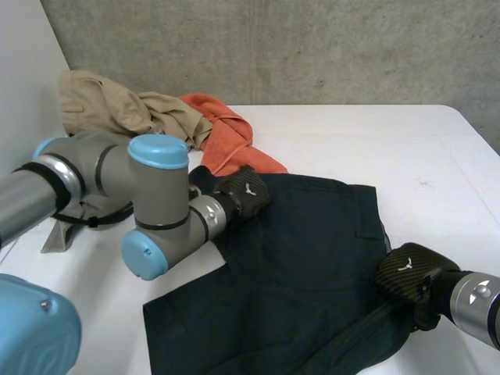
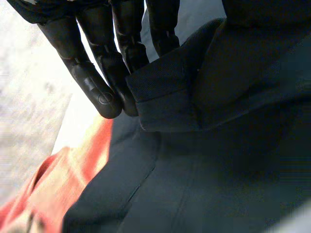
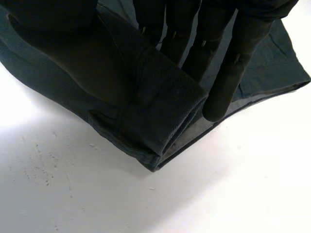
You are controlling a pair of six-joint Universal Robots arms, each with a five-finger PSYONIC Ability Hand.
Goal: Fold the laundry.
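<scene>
Both hands pinch the garment's edges

The fingers (image 2: 104, 92) of my left hand (image 1: 244, 194) pinch a hem fold, and my right hand (image 1: 410, 273) clamps another edge, likely ready to lift. Between them the garment (image 1: 305, 258) lies spread on the desk (image 1: 391, 141).

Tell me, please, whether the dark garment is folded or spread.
Mostly spread: the dark garment lies flat, only edges turned where left robot hand and right robot hand pinch it.

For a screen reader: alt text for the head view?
A dark garment lies on a white table, the left robot hand pinching its far corner and the right robot hand its right edge. An orange cloth and tan garment lie behind.
</scene>
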